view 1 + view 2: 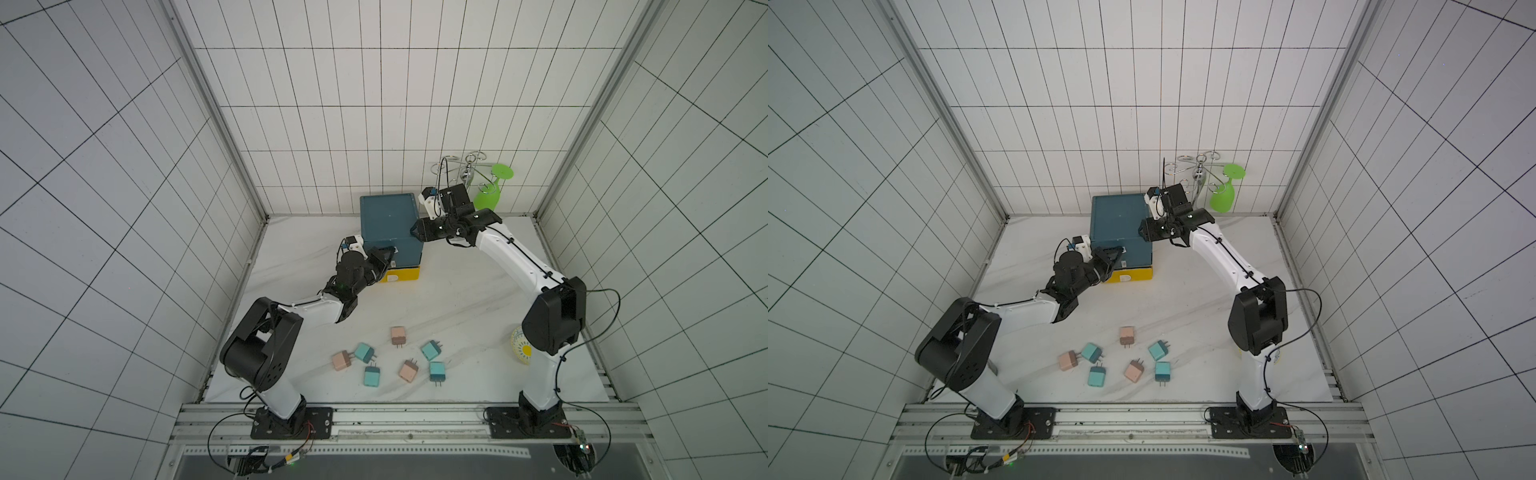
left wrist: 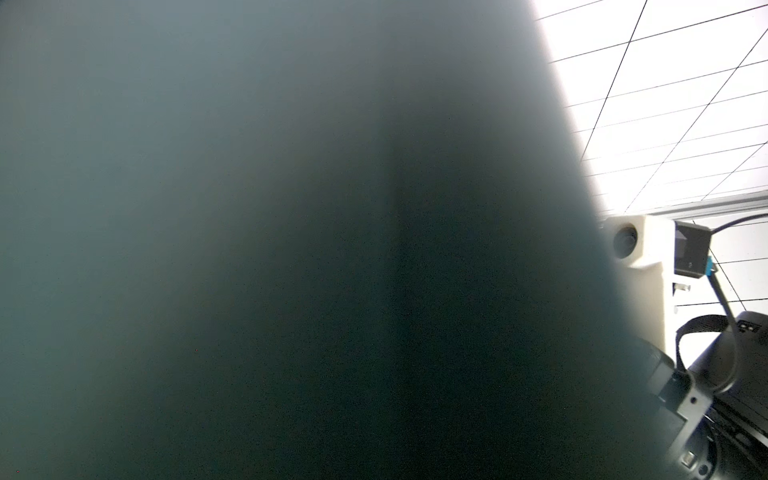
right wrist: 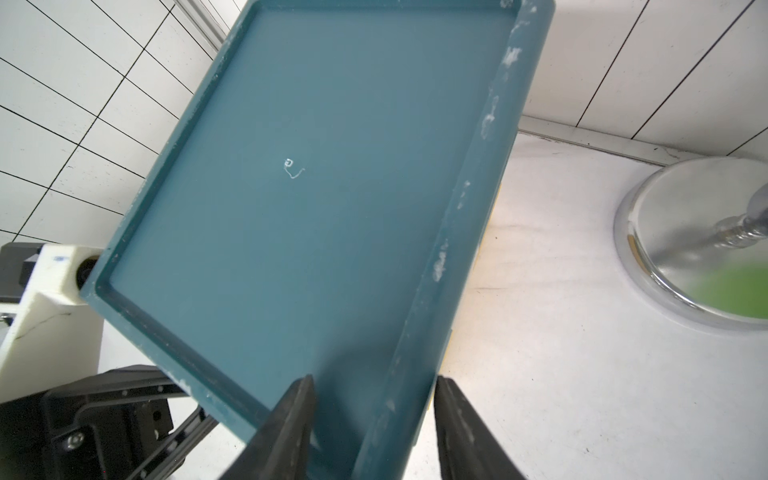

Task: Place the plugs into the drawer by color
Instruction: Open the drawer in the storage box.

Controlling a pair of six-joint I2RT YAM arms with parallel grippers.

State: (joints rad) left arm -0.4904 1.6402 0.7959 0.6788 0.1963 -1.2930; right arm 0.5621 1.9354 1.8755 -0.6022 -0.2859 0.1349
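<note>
- My left claw sits against the near face of the blue drawer unit, just above the yellow drawer at its foot. Its jaws are together. I cannot tell whether they pinch a handle, because a blurred dark teal surface fills the left wrist view.
- My right claw is at the unit's near right top corner. In the right wrist view its fingers stand apart astride the raised right rim, one over the top panel and one outside the side wall. I cannot tell whether they press on it.
- All seven plugs, four teal and three tan, lie loose on the table. They cluster at the near centre, well apart from both claws, and none is in a drawer.
- The drawer fronts face the near side, towards the plugs, so I judge the coming pull runs from far to near. The left claw is the one placed for it, with the right bracing the unit.
- From both claws the plugs lie on the near side, and the left claw is the nearer. Their prongs point different ways, so I judge each pick needs its own wrist turn.
</note>
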